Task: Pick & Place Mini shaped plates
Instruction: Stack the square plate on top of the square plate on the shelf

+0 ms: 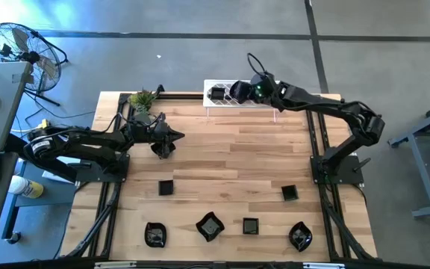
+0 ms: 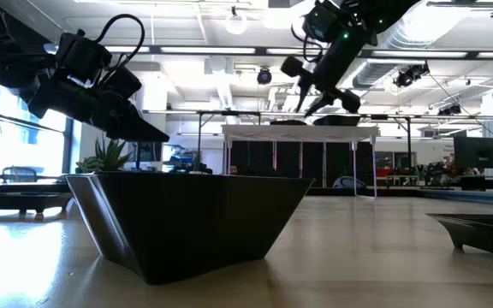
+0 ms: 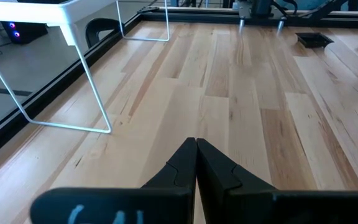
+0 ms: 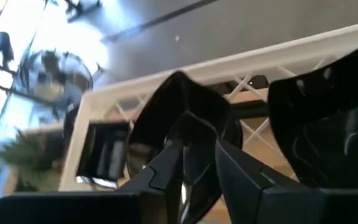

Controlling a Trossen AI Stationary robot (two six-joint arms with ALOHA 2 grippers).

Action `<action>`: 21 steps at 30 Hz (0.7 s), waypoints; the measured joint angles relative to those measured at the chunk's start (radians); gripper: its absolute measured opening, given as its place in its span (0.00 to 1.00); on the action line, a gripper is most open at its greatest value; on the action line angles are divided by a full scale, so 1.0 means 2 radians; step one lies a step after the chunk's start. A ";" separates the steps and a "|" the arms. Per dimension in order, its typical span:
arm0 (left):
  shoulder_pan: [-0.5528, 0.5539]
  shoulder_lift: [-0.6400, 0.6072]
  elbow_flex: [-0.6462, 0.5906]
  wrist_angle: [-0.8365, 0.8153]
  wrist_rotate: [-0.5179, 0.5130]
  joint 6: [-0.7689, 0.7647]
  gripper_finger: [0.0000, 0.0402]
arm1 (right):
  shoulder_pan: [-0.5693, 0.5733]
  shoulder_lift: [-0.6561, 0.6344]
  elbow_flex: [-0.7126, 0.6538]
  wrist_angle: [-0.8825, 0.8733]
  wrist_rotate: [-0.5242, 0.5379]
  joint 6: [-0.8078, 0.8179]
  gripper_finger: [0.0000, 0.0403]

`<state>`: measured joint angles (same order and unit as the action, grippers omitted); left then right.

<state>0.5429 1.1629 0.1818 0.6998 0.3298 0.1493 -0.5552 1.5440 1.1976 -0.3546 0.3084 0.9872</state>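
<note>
Pale plank table (image 1: 230,161) with scattered mini shaped plates (image 1: 166,187), left hand (image 3: 196,144) together, right hand (image 4: 197,163) empty above white rack (image 1: 234,103).

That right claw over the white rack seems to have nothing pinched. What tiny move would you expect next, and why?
Probably a move away from the white rack, empty. The right claw is empty just above the rack, beside dishes already there. The left claw is shut and empty, hovering over bare table.

Wooden table (image 1: 222,157) carries black plates (image 1: 250,226), white rack (image 1: 239,101).
</note>
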 joint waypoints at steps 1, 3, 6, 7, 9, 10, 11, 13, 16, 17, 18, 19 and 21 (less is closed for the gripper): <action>0.000 0.000 0.000 0.000 0.000 0.000 0.01 | 0.000 -0.001 0.000 0.001 -0.006 -0.024 0.19; 0.000 0.000 0.000 0.000 0.000 0.000 0.01 | 0.002 -0.011 0.000 0.002 -0.033 -0.098 0.13; 0.000 0.000 0.000 -0.001 0.000 0.000 0.01 | 0.019 -0.036 0.000 -0.002 -0.068 -0.203 0.03; 0.000 0.000 0.000 -0.002 0.000 0.000 0.01 | 0.031 -0.045 -0.001 -0.007 -0.078 -0.237 0.02; 0.000 0.000 0.000 -0.004 0.000 0.000 0.01 | 0.061 -0.060 -0.010 -0.007 -0.085 -0.296 0.03; 0.000 0.000 0.000 -0.005 0.000 0.001 0.01 | 0.080 -0.068 -0.021 -0.004 -0.083 -0.319 0.03; 0.000 0.000 0.000 -0.007 0.000 0.001 0.01 | 0.099 -0.074 -0.037 0.005 -0.078 -0.337 0.04; 0.000 0.000 0.000 -0.012 0.000 0.000 0.01 | 0.137 -0.088 -0.077 0.047 -0.067 -0.362 0.03; 0.000 0.000 0.000 -0.011 0.001 -0.010 0.01 | 0.188 -0.105 -0.148 0.146 -0.061 -0.372 0.01; 0.000 0.000 0.000 -0.011 0.004 -0.013 0.01 | 0.203 -0.108 -0.171 0.186 -0.060 -0.373 0.01; -0.001 0.000 0.002 -0.012 0.012 -0.020 0.01 | 0.218 -0.112 -0.193 0.222 -0.059 -0.379 0.02; -0.004 0.000 0.004 -0.012 0.020 -0.027 0.01 | 0.232 -0.115 -0.212 0.253 -0.058 -0.384 0.02; -0.018 0.000 0.011 -0.011 0.044 -0.040 0.01 | 0.255 -0.123 -0.248 0.312 -0.059 -0.397 0.02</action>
<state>0.5067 1.1629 0.2030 0.6775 0.4186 0.0701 -0.0451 1.2989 0.7022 0.2685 0.1913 0.1931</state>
